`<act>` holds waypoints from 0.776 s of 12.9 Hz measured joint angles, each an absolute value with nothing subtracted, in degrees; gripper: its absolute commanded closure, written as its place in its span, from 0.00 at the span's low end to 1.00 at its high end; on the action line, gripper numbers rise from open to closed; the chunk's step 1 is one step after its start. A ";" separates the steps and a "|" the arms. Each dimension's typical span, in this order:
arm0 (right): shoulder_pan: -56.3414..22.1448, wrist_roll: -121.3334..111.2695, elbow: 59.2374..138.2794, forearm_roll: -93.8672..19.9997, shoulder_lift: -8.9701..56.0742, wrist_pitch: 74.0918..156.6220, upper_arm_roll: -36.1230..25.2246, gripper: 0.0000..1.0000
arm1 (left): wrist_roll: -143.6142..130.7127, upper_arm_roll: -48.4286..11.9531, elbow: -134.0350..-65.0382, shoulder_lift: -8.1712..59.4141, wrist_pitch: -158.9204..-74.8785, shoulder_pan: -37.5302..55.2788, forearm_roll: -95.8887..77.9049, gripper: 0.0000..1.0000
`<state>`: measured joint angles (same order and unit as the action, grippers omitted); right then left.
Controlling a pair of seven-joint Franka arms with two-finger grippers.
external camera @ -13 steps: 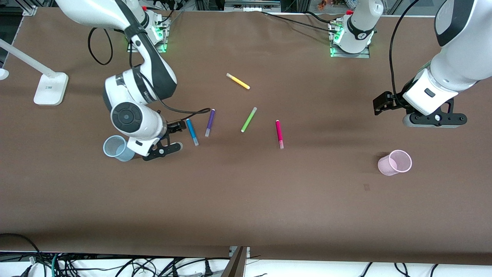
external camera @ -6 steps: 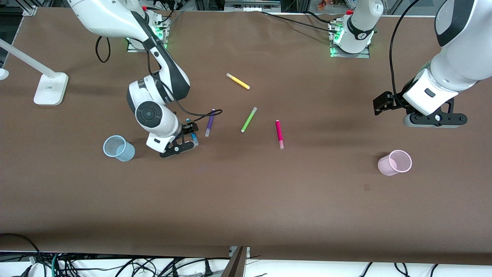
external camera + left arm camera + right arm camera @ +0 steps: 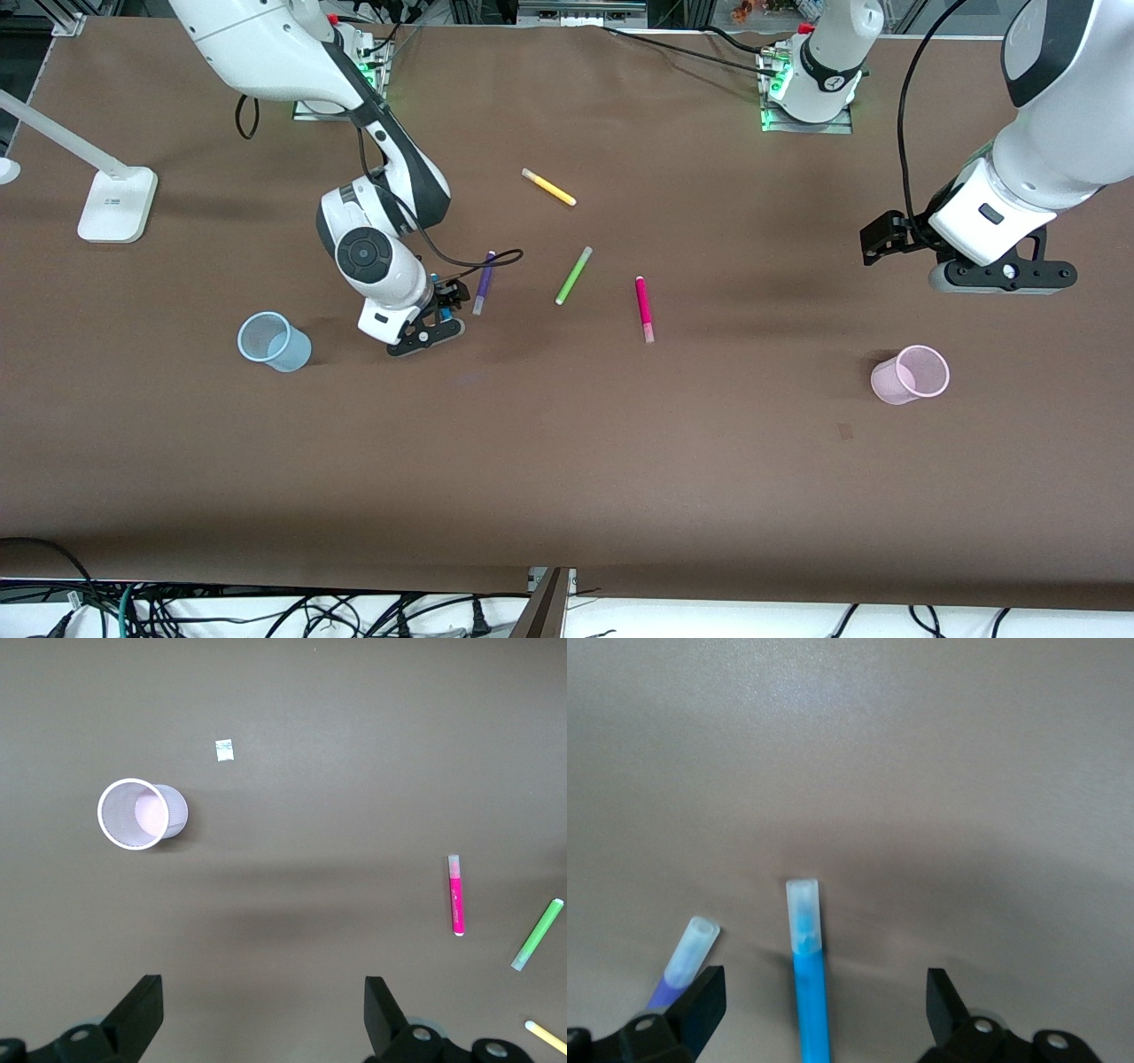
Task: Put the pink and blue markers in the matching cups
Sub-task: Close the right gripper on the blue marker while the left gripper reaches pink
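Honestly nothing readable anywhere, no words, brand names or numbers on the markers, cups, arms or table. Any markings are too small to read.

Right arm's stretched out from its base with the wrist tipped down, right gripper low at the table, fingers spread wide. Left arm just waits, elbow high, left gripper up in the air, fingers wide apart too.
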<state>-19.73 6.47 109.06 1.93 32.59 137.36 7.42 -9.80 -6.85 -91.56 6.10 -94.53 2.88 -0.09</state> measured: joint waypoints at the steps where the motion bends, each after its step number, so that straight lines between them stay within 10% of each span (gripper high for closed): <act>1: -19.74 6.47 109.15 1.95 33.37 138.79 7.41 0.00 | -9.80 -6.85 -91.56 6.11 -94.53 2.88 -0.09 0.00; 4: -19.87 6.46 109.51 2.04 34.93 141.83 7.40 0.07 | -9.80 -6.85 -91.56 6.13 -94.53 2.88 -0.09 0.00; 10: -20.22 6.36 109.54 4.11 34.91 142.56 7.21 0.78 | -9.80 -6.85 -91.56 6.14 -94.53 2.88 -0.09 0.00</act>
<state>-20.22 6.36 109.54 4.11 34.91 142.56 7.21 -9.80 -6.85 -91.56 6.14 -94.53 2.88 -0.09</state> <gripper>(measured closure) 0.405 0.000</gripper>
